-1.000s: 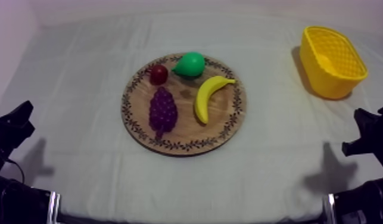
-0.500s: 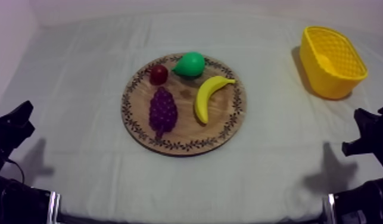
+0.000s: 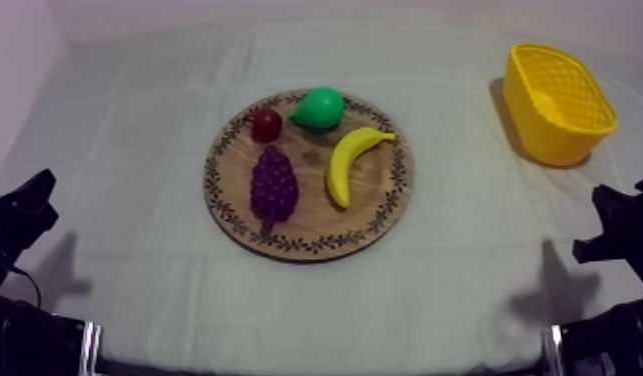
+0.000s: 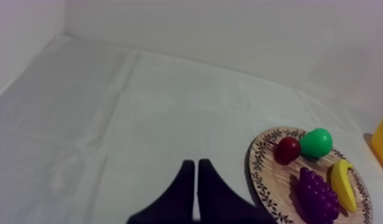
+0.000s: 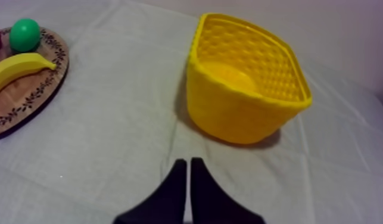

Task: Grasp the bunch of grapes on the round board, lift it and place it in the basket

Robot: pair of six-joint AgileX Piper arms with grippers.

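Grey-white cloth (image 3: 135, 150) beneath left jaws and right jaws, each pair tight together, nothing between.

Top view slants down over table (image 3: 135, 150), low wrist views share the board (image 3: 315, 215)

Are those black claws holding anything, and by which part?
Nothing: left gripper and right gripper are shut empty; the purple bunch of grapes lies on the round wooden board.
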